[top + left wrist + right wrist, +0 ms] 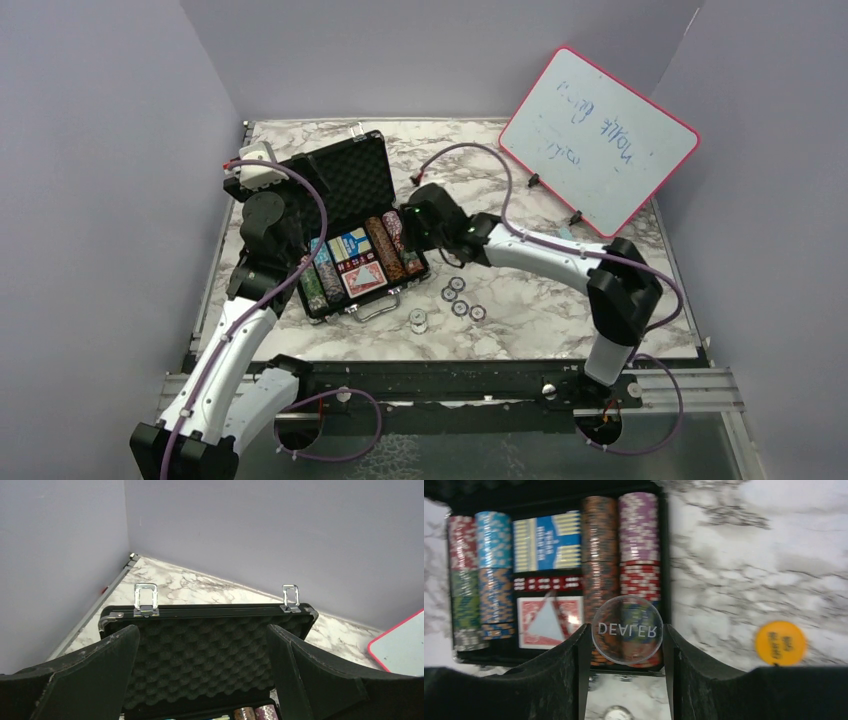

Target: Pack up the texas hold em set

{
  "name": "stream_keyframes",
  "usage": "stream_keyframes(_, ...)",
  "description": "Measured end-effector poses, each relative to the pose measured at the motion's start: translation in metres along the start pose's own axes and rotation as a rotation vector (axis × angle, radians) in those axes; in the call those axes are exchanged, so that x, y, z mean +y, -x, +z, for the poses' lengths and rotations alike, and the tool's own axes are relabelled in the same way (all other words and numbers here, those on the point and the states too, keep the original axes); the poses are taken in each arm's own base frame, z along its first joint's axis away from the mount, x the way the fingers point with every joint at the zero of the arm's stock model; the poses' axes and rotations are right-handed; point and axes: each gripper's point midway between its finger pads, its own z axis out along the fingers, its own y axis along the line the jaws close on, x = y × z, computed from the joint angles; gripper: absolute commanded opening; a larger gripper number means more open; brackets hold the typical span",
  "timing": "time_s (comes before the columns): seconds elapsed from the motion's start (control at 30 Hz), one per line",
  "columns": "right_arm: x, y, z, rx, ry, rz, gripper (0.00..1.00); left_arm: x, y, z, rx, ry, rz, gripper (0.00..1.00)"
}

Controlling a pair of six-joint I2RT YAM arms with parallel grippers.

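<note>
Briefcase (350, 185) of the texas hold em set lies open on the left half of the marble bench (560, 310), near the left edge. Its foam-lined lid is raised toward the far-left corner and its silver handle (375, 310) faces the near edge. A pink-framed whiteboard (600, 140) stands tilted at the far-right corner. The left gripper (201, 630) hovers over the tray facing the lid, its jaws spread wide with nothing between them; the lid's two silver latches (146, 597) stand up on its top rim. The right gripper (625, 632) sits above the tray's right side, with its jaws clamped on a clear DEALER button (626, 615) held on edge between the fingertips. Rows of multicoloured poker chips (639, 540) fill the outer slots of the tray. In the middle slot lie a blue-and-yellow card pack (547, 540) and, below it, a red-backed card deck (549, 622). An orange button (780, 643) lies on the marble just right of the case. A few small pale round pieces (460, 308) are scattered on the bench off the case's near-right corner, toward the near edge.
</note>
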Motion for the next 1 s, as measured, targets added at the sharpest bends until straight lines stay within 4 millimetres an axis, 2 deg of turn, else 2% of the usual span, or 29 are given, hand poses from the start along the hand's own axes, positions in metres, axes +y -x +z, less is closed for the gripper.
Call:
stream_keyframes(0.1, 0.050, -0.009, 0.010, 0.017, 0.089, -0.042, 0.50, 0.005, 0.007, -0.005, -0.033, 0.017, -0.017, 0.98)
stream_keyframes(0.2, 0.091, -0.015, 0.022, 0.017, 0.148, -0.073, 0.50, 0.010, 0.010, -0.007, -0.049, 0.038, -0.025, 0.98)
stream_keyframes(0.3, 0.119, -0.019, 0.038, 0.019, 0.180, -0.091, 0.50, 0.013, 0.011, -0.007, -0.055, 0.051, -0.027, 0.98)
stream_keyframes(0.5, 0.133, -0.020, 0.076, 0.006, 0.172, -0.130, 0.51, 0.015, 0.012, -0.007, -0.060, 0.063, -0.029, 0.98)
stream_keyframes(0.67, 0.140, -0.014, 0.098, -0.020, 0.170, -0.180, 0.52, 0.015, 0.013, -0.007, -0.064, 0.063, -0.031, 0.98)
stream_keyframes(0.9, 0.143, -0.015, 0.112, -0.024, 0.170, -0.222, 0.57, 0.015, 0.013, -0.007, -0.064, 0.063, -0.031, 0.98)
stream_keyframes(1.0, 0.142, -0.017, 0.114, -0.021, 0.168, -0.226, 0.69, 0.015, 0.013, -0.007, -0.064, 0.064, -0.030, 0.98)
